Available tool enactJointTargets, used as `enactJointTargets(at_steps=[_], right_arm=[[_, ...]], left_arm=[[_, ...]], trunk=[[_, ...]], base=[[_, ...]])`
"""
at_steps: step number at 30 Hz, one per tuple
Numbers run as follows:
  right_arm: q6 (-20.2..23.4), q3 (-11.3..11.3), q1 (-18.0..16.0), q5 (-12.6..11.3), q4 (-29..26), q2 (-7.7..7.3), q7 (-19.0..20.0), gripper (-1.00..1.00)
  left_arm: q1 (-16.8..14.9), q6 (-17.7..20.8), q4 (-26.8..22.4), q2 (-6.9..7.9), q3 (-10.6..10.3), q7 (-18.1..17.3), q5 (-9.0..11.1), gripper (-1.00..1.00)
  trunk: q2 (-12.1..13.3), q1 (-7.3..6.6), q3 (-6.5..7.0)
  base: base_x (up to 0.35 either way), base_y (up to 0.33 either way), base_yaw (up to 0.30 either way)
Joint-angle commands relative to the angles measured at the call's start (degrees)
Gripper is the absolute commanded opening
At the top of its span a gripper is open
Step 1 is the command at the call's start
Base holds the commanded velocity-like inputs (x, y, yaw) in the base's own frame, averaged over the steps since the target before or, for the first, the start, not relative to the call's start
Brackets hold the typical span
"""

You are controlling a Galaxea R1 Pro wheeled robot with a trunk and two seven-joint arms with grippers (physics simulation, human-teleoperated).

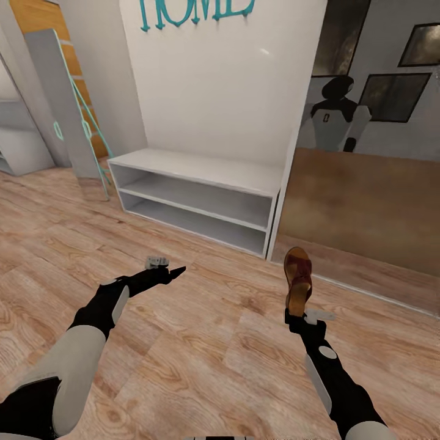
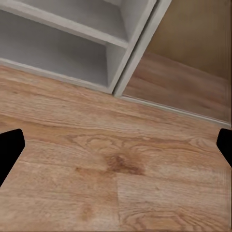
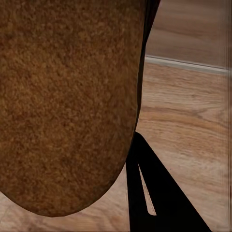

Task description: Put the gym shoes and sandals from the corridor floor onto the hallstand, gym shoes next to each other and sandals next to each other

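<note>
One brown sandal [image 1: 298, 276] stands heel-down and toe-up in my right gripper [image 1: 297, 313], which is shut on its heel end above the corridor floor [image 1: 201, 342]. In the right wrist view the sandal's sole [image 3: 67, 96] is pressed close to the camera beside one black finger [image 3: 150, 193]. The hallstand [image 1: 201, 168] stands just ahead, with a pale two-tier bench base and a tall back panel; the sandal hangs near its right end. My left gripper [image 1: 166, 272] hovers open over bare floor in front of the bench [image 2: 72, 48], its fingertips spread wide [image 2: 116, 145]. The gym shoes are out of view.
A mirrored panel [image 1: 366, 183] right of the hallstand reflects the floor and the robot. A grey board [image 1: 58, 104] and a teal ladder [image 1: 91, 134] lean at the hallstand's left. Teal letters [image 1: 195, 12] hang on the back panel.
</note>
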Motion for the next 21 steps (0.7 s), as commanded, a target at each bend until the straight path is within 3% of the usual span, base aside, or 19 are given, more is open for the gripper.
enactJointTargets(at_steps=[1, 21], right_arm=[[0.1, 0.1, 0.0, -0.7, 0.0, -0.02, -0.2, -1.00], [0.1, 0.1, 0.0, -0.7, 0.0, -0.03, -0.2, -1.00]], left_arm=[[0.0, 0.5, -0.1, -0.06, 0.4, -0.4, -0.4, 1.00], [0.0, 0.5, 0.0, -0.06, 0.4, -0.4, -0.4, 1.00]], trunk=[[0.0, -0.01, -0.05], [0.0, -0.01, -0.05]], base=[[0.000, 0.000, -0.197], [0.000, 0.000, -0.246]])
